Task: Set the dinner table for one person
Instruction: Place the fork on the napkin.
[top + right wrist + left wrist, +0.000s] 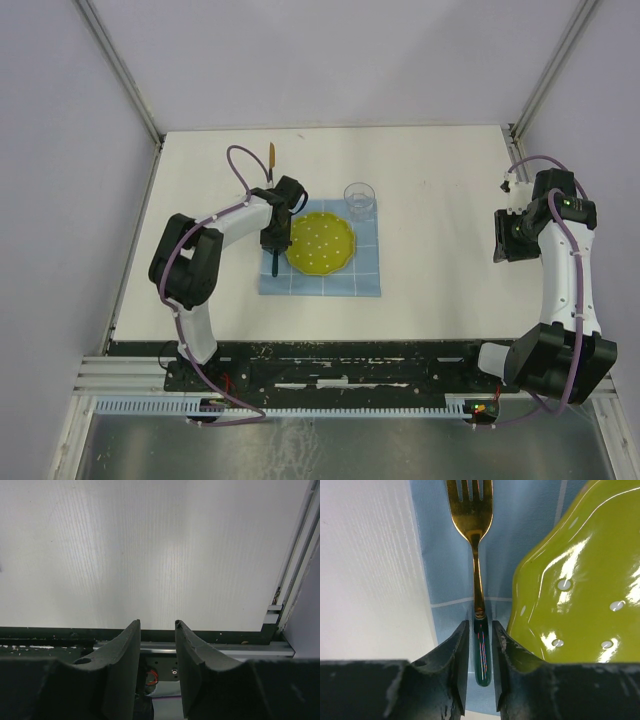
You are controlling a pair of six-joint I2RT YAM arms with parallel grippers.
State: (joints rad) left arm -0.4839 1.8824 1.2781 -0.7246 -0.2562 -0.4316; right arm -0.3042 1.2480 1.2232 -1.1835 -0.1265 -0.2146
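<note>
A gold fork with a dark green handle lies flat on the light-blue gridded cloth, just left of the yellow-green plate. My left gripper straddles the handle's end, open, with a thin gap on each side. From above, the left gripper hovers at the cloth's left edge, the fork poking out below it beside the plate. The cloth lies on the dinner table. At the table's right side my right gripper is open and holds nothing.
A clear glass stands at the cloth's far right corner. Another gold-toned utensil lies on the bare table behind the left arm. A black and metal rail runs along the table's near edge below the right gripper.
</note>
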